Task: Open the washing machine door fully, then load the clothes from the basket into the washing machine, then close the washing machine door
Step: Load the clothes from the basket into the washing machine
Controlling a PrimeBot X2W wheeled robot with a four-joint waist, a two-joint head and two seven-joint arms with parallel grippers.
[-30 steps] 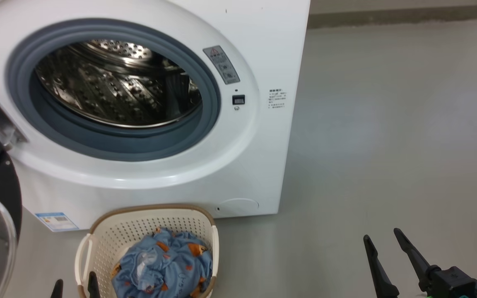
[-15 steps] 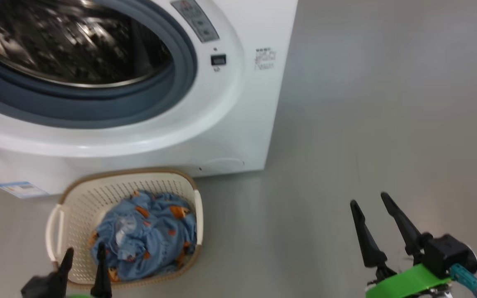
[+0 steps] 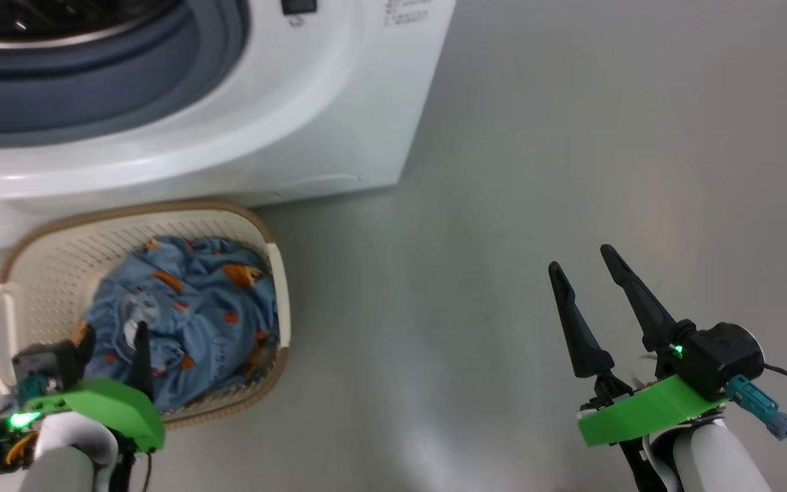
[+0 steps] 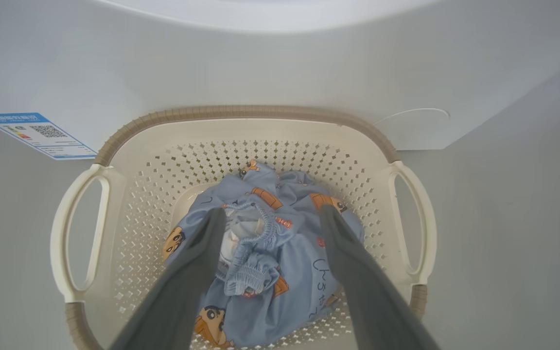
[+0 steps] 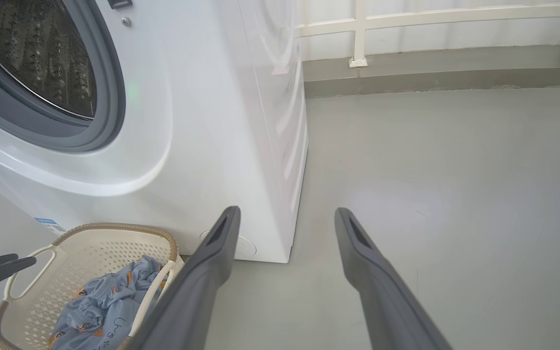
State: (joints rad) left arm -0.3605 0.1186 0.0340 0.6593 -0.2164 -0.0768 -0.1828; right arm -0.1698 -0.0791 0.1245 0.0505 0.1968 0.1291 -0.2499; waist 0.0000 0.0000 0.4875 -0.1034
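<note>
**Clothes (image 3: 188, 307) heaped in basket (image 3: 127, 208) before washing machine (image 3: 264, 137)**

Blue fabric printed with orange-brown bears lies bunched in the middle of the cream perforated basket, a whitish gathered edge showing on top. The basket stands on the grey floor (image 3: 571, 137) just beside the foot of the washing machine, below its grey seal (image 3: 93, 89). In the left wrist view a blue label (image 4: 37, 135) sits on the machine's front off one side of the basket's brown rim and a round flap (image 4: 411, 116) off the other.

The left tool (image 3: 112, 329) hangs over the basket with its two dark fingers spread wide, straddling the top of the clothes; it has hold of nothing, and whether the tips touch the fabric cannot be told. The right tool (image 3: 579, 258) is likewise spread wide and empty, over bare floor well apart from the basket, out past the machine's right front corner. From the right wrist view the steel drum (image 5: 32, 58) shows uncovered inside the seal.
</note>
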